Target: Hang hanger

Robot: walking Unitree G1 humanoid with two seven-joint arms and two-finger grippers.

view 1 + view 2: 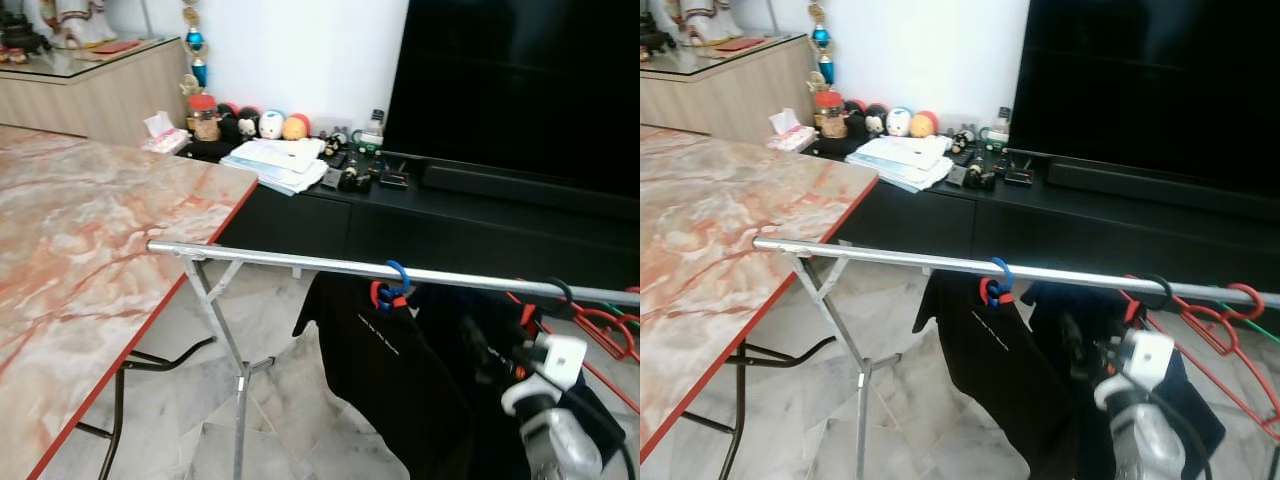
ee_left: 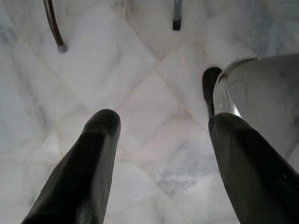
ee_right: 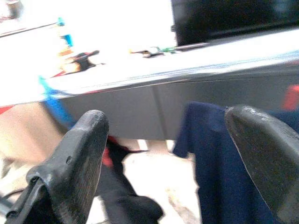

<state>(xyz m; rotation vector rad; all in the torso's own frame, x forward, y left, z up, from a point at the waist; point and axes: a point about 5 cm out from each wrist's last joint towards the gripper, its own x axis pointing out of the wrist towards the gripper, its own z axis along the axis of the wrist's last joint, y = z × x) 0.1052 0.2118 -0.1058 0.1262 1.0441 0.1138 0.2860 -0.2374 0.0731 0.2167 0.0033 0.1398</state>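
One rail, silver, crosses the head views from the marble table rightward. On it: a blue hook carrying a black shirt; further right a black hanger with a dark garment, then red hangers. The right arm rises at near right, below the rail.

Left wrist: left gripper wide open, empty, over pale floor tiles.

Right wrist: right gripper wide open, empty; navy shirt and rail beyond.

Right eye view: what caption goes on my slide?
Black shirt on a blue hanger hangs from the silver rail.
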